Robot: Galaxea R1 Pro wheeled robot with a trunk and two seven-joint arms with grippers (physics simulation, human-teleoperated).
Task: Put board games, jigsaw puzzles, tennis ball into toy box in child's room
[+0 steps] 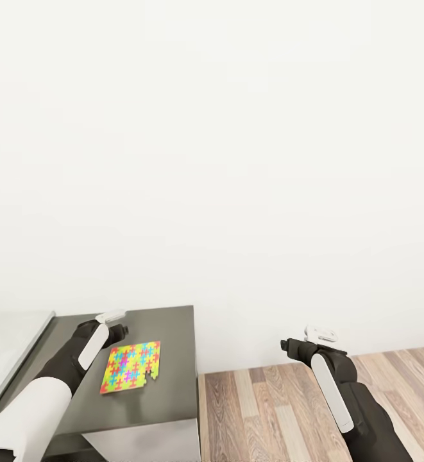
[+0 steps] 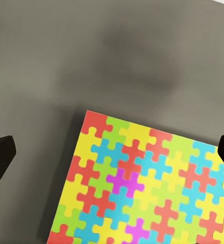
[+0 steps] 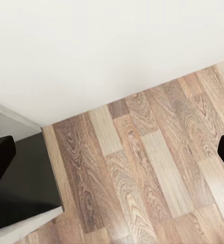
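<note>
One jigsaw puzzle (image 1: 131, 367), a flat square of neon interlocking pieces with a corner piece gone, lies on the dark grey section of the table (image 1: 170, 330). My left gripper (image 1: 117, 332) hangs just above the puzzle's far left corner. In the left wrist view the puzzle (image 2: 142, 183) lies below the open left gripper (image 2: 113, 155), whose dark fingertips (image 2: 0, 160) stand wide apart with nothing between them. My right gripper (image 1: 290, 346) hovers off the table's right side above the floor, and it is open (image 3: 113, 155) and empty. The table's corner (image 3: 25, 178) shows beside it.
A pale grey table section (image 1: 9, 346) adjoins the dark one on the left. A plain white wall (image 1: 212, 160) rises right behind the table. Wood-plank floor (image 1: 282, 410) spreads to the right of the table's light grey side panel (image 1: 147, 446).
</note>
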